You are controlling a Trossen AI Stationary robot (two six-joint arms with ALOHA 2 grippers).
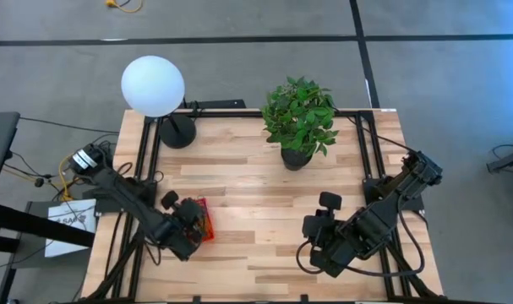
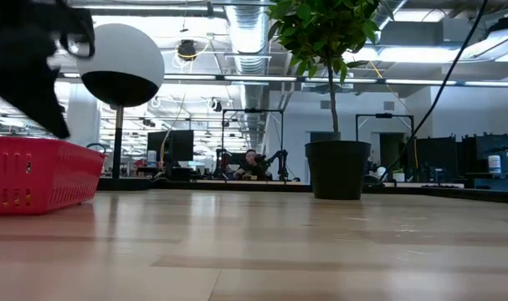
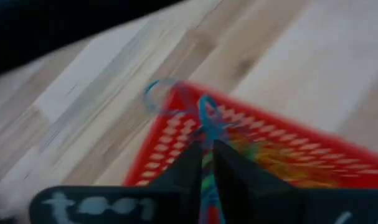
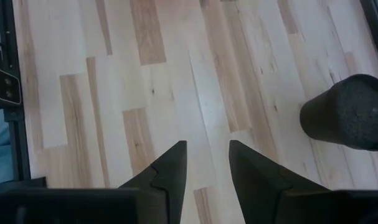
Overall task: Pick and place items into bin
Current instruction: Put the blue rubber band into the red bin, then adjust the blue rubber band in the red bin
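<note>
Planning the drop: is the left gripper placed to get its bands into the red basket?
Probably yes. The left gripper, shut on a bunch of bands, hangs right over the red basket, nothing between them.

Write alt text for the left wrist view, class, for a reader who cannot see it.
The left gripper pinches a bunch of coloured rubber-band loops, blue ones on top, directly above the red mesh bin. More orange and yellow loops lie inside the bin, which sits on the pale wooden table. The picture is motion-blurred.
</note>
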